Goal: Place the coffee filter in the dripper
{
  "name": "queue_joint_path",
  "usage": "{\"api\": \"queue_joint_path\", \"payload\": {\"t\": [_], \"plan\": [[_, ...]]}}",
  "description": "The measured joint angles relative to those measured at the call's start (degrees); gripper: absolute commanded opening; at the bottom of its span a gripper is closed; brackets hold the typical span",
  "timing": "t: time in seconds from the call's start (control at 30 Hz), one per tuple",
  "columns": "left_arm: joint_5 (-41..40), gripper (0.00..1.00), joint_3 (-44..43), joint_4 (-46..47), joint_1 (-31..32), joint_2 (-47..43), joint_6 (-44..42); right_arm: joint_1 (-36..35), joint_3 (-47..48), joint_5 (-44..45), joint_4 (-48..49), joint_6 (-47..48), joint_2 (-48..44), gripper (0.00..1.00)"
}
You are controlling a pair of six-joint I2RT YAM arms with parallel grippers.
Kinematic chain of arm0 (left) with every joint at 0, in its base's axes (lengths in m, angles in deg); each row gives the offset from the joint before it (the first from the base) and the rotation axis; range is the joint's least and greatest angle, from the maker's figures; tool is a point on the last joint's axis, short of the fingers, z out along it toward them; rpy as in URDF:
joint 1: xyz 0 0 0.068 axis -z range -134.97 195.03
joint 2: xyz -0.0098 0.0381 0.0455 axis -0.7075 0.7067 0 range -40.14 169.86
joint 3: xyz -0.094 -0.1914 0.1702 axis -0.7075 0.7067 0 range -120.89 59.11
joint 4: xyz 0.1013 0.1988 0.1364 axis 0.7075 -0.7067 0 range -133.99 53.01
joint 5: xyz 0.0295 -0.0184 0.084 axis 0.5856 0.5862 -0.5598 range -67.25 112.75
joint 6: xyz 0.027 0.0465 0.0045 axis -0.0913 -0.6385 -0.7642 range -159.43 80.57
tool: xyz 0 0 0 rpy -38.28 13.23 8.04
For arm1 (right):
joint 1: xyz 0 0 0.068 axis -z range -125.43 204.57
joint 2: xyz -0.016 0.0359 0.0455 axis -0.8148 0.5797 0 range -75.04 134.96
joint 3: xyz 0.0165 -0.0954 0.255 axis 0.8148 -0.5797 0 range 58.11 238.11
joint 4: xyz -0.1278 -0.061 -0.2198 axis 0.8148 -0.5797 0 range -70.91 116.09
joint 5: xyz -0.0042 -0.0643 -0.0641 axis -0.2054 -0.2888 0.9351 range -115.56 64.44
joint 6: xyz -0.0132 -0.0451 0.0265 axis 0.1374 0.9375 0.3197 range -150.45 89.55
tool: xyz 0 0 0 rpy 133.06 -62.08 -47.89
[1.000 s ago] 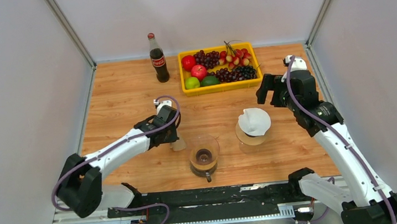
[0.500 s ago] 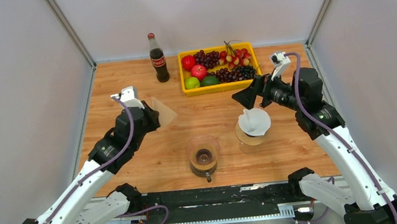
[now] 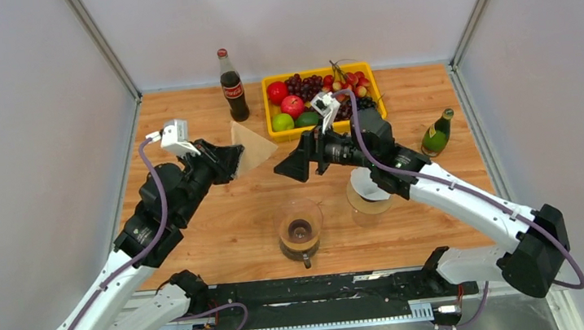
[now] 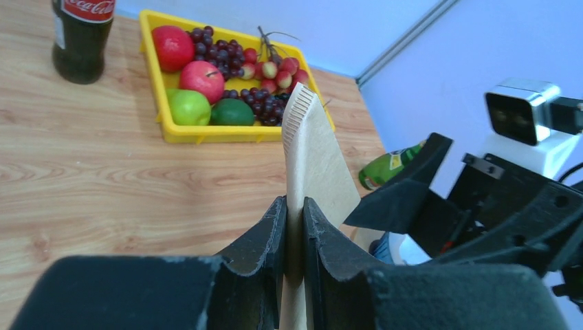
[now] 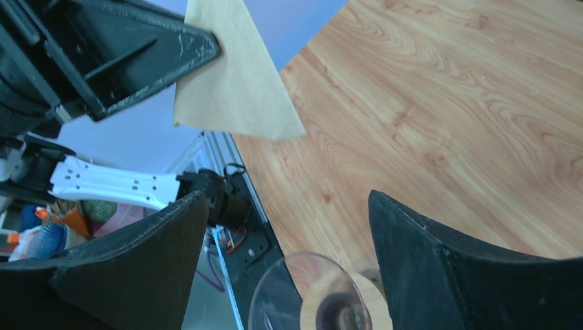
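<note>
My left gripper [image 3: 227,159] is shut on a brown paper coffee filter [image 3: 251,145] and holds it in the air above the table's left middle. In the left wrist view the filter [image 4: 311,148] stands edge-on between the closed fingers [image 4: 269,230]. My right gripper [image 3: 292,166] is open and empty, just right of the filter and facing it. In the right wrist view the filter [image 5: 235,82] hangs above and between the spread fingers [image 5: 405,234]. The glass dripper [image 3: 299,227] stands on the table near the front, below both grippers, and also shows in the right wrist view [image 5: 309,297].
A white cone on a wooden disc [image 3: 372,183] sits right of the dripper. A yellow tray [image 3: 326,127] of fruit and a cola bottle [image 3: 232,85] stand at the back. A green bottle [image 3: 436,133] stands at the right.
My left arm has lifted the filter from beside the dripper up and toward the back. My right arm has swung left across the table to face it, uncovering the green bottle.
</note>
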Motion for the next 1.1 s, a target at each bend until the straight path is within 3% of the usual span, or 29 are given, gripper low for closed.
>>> {"api": "queue_joint_path", "payload": {"t": [0.43,0.83,1.0,1.07,1.1], "plan": [[3.48,0.21,1.62,4.48,0.0,0.68,1.7,-3.74,0.63,2.36,11.45,-6.38,4.83,0.51],[3.69,0.25,2.43,5.99,0.0,1.4,2.38,-5.88,2.58,2.86,13.55,-8.35,6.67,0.02],[4.04,0.28,3.08,6.21,-0.02,1.27,2.58,-5.86,2.69,7.1,12.63,-8.24,6.67,0.0],[4.35,0.36,3.43,6.27,0.0,1.2,2.67,-5.86,2.69,8.22,12.26,-7.96,6.67,0.0],[4.52,0.48,3.52,6.32,0.0,1.18,2.73,-5.86,2.69,8.48,12.13,-7.58,6.67,0.0]]}}
